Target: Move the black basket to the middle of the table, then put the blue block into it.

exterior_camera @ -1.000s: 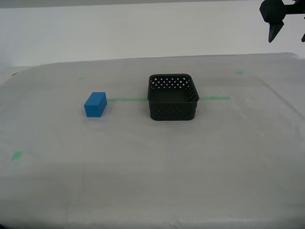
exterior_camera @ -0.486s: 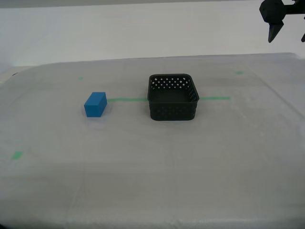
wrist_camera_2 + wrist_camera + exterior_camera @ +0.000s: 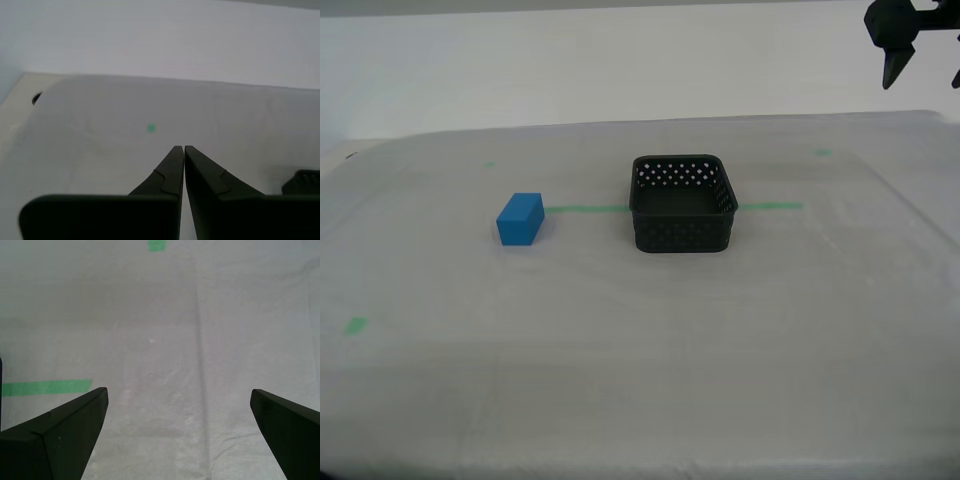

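Both end effectors empty: first (image 3: 177,405) wide open, second (image 3: 180,148) closed, bodies cropped.

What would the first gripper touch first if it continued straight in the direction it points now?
Probably only the table: my first gripper is open and empty, with bare cloth ahead between its jaws. Depth is unclear.

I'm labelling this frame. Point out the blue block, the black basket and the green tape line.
blue block (image 3: 520,220), exterior view, front face.
black basket (image 3: 683,233), exterior view, front wall.
green tape line (image 3: 585,209), exterior view, stretch between block and basket.
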Controlling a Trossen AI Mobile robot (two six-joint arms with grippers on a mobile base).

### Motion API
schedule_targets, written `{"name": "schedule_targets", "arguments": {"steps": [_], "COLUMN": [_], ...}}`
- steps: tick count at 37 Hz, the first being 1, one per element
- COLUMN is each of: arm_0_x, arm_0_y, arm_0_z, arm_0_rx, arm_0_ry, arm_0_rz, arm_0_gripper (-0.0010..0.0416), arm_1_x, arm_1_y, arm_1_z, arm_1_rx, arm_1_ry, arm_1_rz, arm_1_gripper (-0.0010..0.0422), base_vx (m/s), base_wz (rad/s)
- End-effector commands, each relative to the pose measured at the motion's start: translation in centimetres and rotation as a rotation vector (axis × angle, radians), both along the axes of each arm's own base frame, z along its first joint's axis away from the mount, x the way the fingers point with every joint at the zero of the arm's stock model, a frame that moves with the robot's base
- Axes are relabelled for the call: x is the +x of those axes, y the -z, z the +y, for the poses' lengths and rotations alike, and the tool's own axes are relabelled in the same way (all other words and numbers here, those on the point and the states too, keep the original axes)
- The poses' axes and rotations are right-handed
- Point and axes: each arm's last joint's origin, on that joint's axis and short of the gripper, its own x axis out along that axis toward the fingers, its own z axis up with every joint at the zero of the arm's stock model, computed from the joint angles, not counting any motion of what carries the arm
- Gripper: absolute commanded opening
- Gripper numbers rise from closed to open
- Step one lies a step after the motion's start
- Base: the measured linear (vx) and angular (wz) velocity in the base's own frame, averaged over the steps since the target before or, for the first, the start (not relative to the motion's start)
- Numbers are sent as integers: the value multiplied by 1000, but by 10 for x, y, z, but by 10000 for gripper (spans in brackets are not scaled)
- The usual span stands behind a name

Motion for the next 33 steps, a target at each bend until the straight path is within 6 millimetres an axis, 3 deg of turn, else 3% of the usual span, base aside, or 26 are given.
{"name": "schedule_targets", "arguments": {"steps": [1,11,20,33], "arm_0_x": [0,0,0,0], "arm_0_y": [0,0,0,0], "arm_0_z": [0,0,0,0], "arm_0_rx": [0,0,0,0], "arm_0_ry": [-2,-1,-2,-1], "arm_0_rz": [-1,-1,-1,-1], "arm_0_gripper": [399,398,399,399], "arm_1_x": [-4,-9,8,35], "arm_1_y": [-3,-1,5,18], "arm_1_z": [-2,-8,-19,-53], "arm_1_rx": [-39,-61,-50,-81], "arm_1_ry": [-35,-67,-50,-8], "arm_1_rz": [72,268,440,527], "arm_1_gripper": [0,0,0,0], "base_vx": [0,0,0,0], "base_wz": [0,0,0,0]}}
